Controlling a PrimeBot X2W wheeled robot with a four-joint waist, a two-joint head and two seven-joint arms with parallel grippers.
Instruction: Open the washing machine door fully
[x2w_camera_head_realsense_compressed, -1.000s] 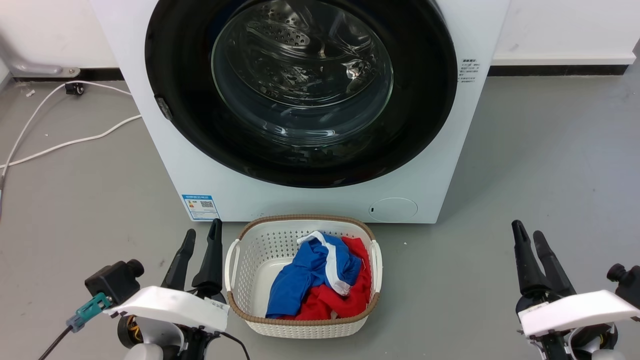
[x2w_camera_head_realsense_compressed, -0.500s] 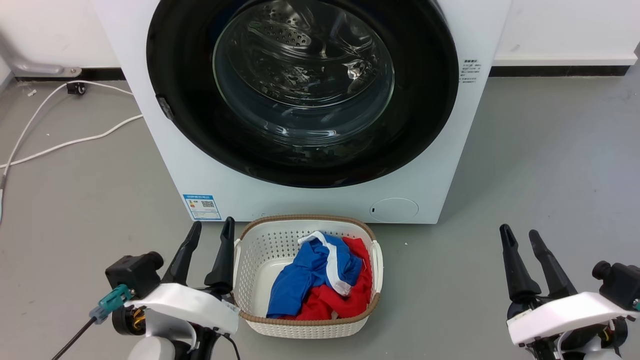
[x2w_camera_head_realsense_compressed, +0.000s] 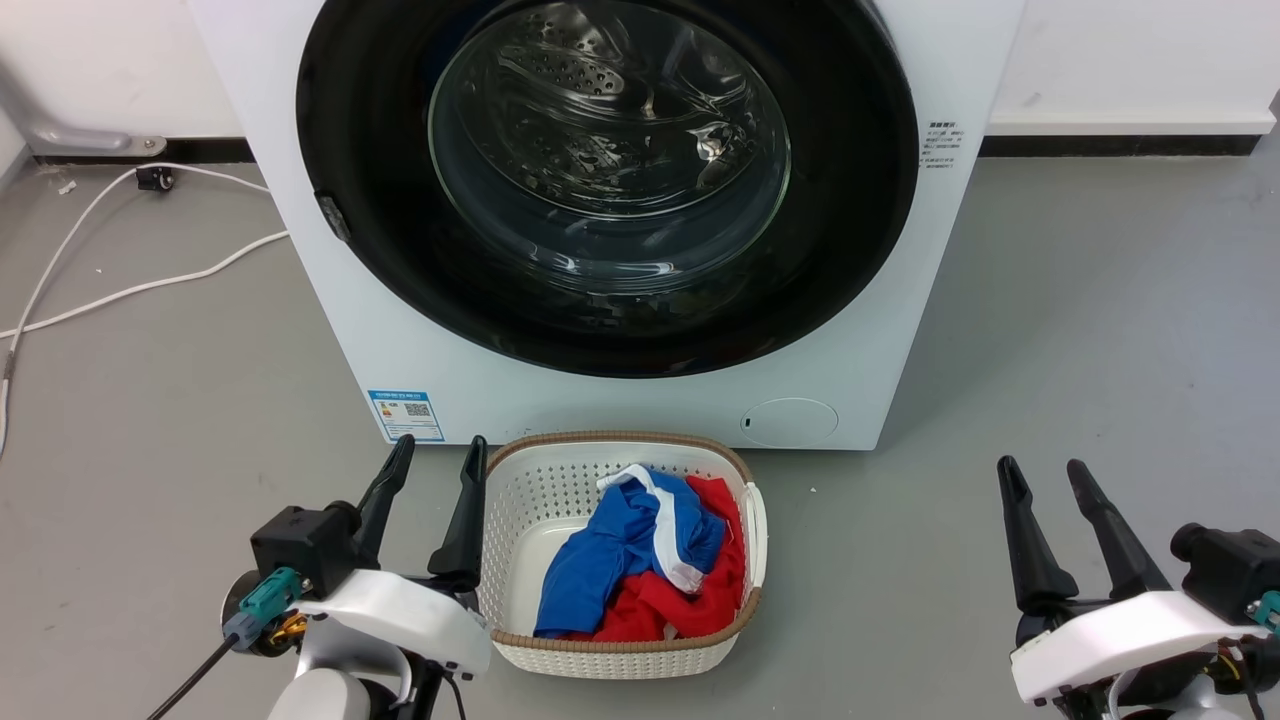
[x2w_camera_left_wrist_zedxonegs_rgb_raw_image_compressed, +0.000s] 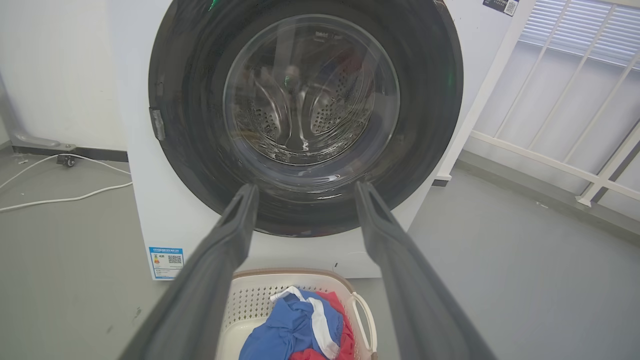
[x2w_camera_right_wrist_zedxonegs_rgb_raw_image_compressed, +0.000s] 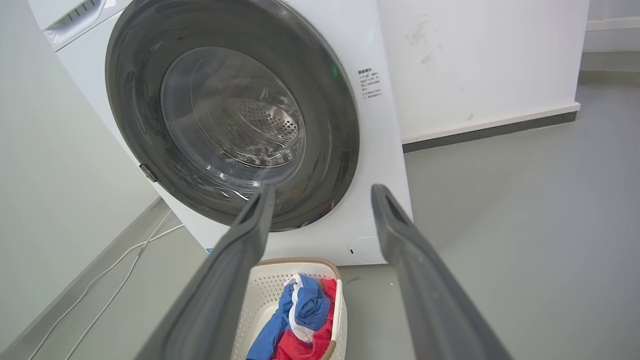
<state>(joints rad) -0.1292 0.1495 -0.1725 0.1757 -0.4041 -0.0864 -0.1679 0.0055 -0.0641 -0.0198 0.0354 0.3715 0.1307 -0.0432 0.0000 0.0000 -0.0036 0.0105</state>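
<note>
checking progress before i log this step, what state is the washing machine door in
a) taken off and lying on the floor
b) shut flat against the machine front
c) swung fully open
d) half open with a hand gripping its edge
b: the washing machine door sits flush in the front of the washing machine, while the left hand and right hand are open, low and apart from it.

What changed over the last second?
Left gripper shifted right, toward the white perforated laundry basket; it and the right gripper kept their dark fingers wide open. Nothing grasped. The round glossy black washing machine door stayed shut, basket unmoved.
</note>
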